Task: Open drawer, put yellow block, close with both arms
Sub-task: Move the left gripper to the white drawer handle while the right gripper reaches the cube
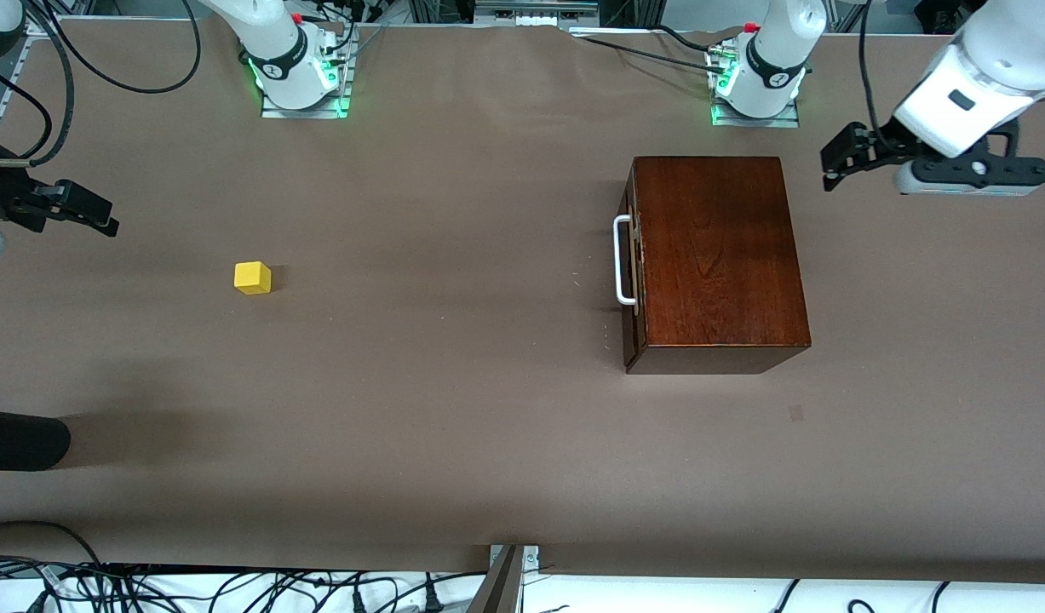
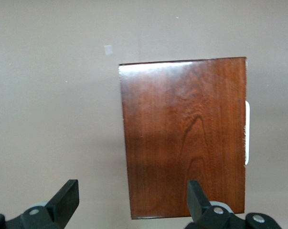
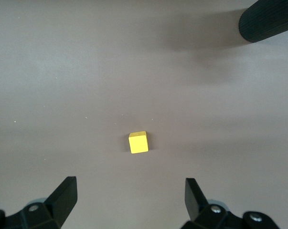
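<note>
The dark mahogany box stands toward the left arm's end of the table. Its drawer is closed, and the white bar handle faces the right arm's end. The box and handle also show in the left wrist view. The yellow block lies alone on the table toward the right arm's end and shows in the right wrist view. My left gripper is open and empty, up in the air beside the box. My right gripper is open and empty, above the table short of the block.
A black ribbed cylinder reaches in over the table at the right arm's end, nearer to the front camera than the block; it also shows in the right wrist view. The brown table surface stretches between the block and the box.
</note>
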Robot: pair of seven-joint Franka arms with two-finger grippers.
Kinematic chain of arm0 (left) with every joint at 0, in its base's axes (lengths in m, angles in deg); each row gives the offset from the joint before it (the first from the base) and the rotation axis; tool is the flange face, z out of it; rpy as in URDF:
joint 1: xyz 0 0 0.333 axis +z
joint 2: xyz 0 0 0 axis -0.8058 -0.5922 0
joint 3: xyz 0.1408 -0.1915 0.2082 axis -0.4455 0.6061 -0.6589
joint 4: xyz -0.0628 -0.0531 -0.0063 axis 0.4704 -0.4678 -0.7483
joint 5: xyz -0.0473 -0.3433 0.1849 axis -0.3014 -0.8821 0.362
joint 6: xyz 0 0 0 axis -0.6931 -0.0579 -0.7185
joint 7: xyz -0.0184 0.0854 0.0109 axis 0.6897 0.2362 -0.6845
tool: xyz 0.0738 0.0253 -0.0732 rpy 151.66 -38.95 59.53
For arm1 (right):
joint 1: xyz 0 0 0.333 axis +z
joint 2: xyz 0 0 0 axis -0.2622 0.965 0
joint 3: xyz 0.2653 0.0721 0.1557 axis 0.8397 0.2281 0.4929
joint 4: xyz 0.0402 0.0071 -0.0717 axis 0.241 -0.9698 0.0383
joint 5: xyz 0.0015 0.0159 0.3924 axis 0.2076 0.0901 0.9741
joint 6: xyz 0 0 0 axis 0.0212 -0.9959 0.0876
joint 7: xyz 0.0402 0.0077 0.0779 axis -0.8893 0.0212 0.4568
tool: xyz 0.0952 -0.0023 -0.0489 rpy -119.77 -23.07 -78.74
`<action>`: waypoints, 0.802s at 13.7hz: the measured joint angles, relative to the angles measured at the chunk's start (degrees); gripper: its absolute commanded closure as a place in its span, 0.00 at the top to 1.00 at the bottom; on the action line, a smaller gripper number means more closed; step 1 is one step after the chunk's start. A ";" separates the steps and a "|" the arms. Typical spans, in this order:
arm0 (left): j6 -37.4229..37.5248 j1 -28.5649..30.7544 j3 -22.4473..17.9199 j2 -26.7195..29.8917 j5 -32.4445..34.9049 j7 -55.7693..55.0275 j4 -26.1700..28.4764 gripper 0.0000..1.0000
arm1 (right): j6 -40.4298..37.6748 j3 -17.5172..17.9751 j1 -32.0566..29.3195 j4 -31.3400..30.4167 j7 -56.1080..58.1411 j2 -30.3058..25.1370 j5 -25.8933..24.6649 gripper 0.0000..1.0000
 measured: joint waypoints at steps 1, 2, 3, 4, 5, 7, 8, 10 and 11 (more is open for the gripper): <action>-0.19 -0.07 1.60 -0.27 0.00 -1.65 -0.03 1.00 | -0.02 0.00 0.00 -0.07 0.00 0.01 0.00 1.00; -0.26 -0.15 3.61 -0.69 0.00 -4.30 -0.13 1.00 | -0.05 0.01 0.00 -0.11 0.00 0.03 0.00 1.00; -0.42 -0.31 6.01 -1.31 -0.01 -7.45 -0.23 1.00 | -0.07 0.01 0.00 -0.12 0.00 0.04 0.00 1.00; -1.03 -0.82 8.35 -2.04 -0.01 -10.69 -0.27 1.00 | -0.08 0.01 0.00 -0.13 0.00 0.04 0.00 1.00; -1.77 -2.06 10.38 -2.93 -0.01 -14.51 -0.33 1.00 | -0.09 0.01 0.00 -0.16 0.00 0.04 0.00 1.00; -2.58 -5.94 12.96 -5.26 0.20 -22.19 -1.00 1.00 | -0.10 0.01 0.00 -0.39 0.00 0.06 0.01 1.00; -2.61 -7.78 14.04 -6.68 1.05 -25.34 -1.65 1.00 | -0.09 0.01 0.00 -0.69 0.00 0.06 0.01 1.00; -2.69 -11.23 16.23 -10.02 3.51 -31.35 -2.70 1.00 | -0.04 0.02 0.01 -1.22 0.00 0.08 0.01 1.00; -2.78 -13.16 16.78 -11.94 4.52 -34.06 -3.20 1.00 | -0.04 0.02 0.01 -1.33 0.00 0.10 0.01 1.00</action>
